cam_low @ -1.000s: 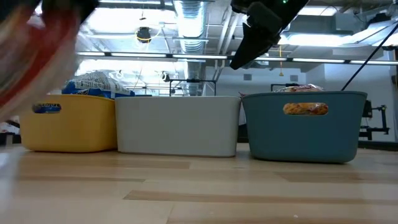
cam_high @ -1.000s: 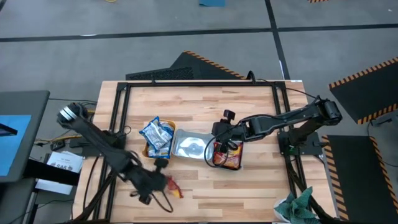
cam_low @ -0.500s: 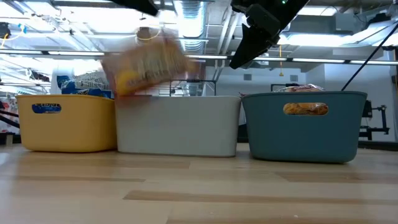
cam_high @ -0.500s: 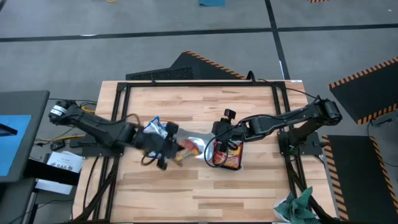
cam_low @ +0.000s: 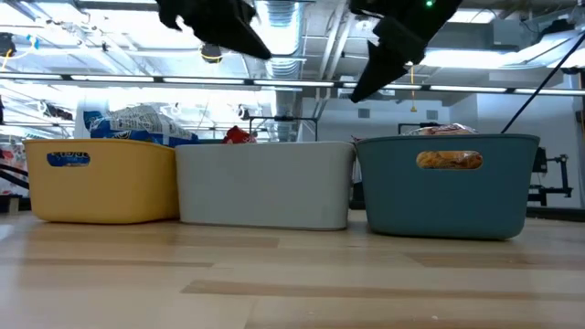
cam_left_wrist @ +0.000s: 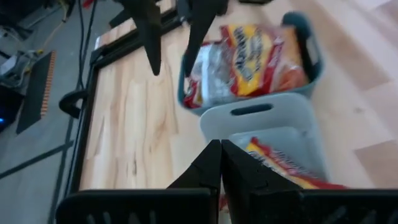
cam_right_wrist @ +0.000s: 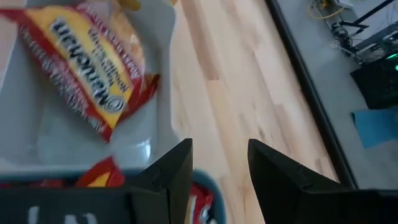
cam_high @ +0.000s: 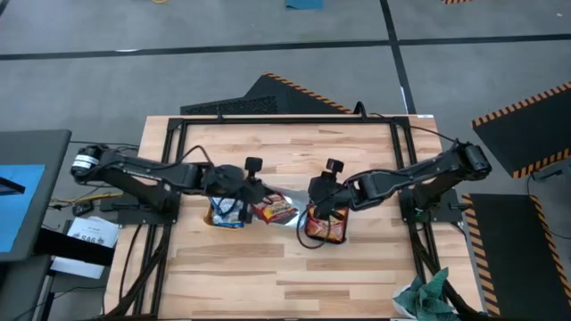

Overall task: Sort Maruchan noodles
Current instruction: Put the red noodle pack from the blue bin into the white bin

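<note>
The wooden worktop (cam_high: 285,259) fills the middle of the high view, carrying three bins in a row so each noodle flavour gets its own. In the low view the yellow bin (cam_low: 101,183) at left holds blue-and-white packets (cam_low: 137,123), the white bin (cam_low: 265,183) sits centre, and the teal bin (cam_low: 448,187) at right holds orange packets (cam_low: 443,131). A red-and-yellow Maruchan packet (cam_high: 273,210) lies in the white bin, apparently just dropped there. The left hand (cam_left_wrist: 219,163) hangs over that bin, fingers together and empty. The right hand (cam_right_wrist: 219,171) waits above the teal bin, fingers apart.
</note>
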Available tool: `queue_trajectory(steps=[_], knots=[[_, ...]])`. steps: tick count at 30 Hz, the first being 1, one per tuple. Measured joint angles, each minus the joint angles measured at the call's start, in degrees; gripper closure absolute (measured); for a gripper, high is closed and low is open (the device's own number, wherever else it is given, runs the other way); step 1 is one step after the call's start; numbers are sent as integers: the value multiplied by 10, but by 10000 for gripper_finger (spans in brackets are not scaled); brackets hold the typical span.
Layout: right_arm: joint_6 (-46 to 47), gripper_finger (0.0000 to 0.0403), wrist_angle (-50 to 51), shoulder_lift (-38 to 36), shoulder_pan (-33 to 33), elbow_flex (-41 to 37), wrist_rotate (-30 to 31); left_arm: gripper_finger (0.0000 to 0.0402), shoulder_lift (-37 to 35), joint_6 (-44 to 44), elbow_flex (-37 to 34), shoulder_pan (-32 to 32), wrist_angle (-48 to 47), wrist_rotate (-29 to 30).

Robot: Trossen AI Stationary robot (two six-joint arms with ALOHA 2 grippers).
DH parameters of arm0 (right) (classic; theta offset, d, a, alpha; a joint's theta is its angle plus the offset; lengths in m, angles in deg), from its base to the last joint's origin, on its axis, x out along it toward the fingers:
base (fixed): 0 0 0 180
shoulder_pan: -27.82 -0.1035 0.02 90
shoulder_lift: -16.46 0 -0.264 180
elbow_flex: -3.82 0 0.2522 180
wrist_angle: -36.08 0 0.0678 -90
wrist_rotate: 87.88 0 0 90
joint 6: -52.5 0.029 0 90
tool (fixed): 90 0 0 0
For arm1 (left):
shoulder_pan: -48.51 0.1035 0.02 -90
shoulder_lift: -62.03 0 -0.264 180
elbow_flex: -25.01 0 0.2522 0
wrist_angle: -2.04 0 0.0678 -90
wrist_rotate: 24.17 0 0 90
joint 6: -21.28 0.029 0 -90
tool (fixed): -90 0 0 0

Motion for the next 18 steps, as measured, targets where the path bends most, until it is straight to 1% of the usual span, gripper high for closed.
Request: queue_trajectory(steps=[4, 6, 9, 11, 14, 18], knots=[[26, 227, 58, 0, -19, 0, -4, 402, -36, -20, -10, -20, -6, -16], [56, 227, 100, 0, -30, 0, -18, 402, -55, -21, -32, -24, 38, -39], [133, 227, 176, 0, -45, 13, -73, 402, -94, -27, -92, -24, 134, -83], [181, 227, 208, 0, -56, 22, -129, 402, -118, -38, -141, -20, 205, -105], [215, 227, 206, -3, -76, 25, -194, 402, -148, -66, -204, -19, 298, -128], [245, 227, 179, -8, -96, 28, -233, 402, -183, -88, -251, -20, 331, -146]])
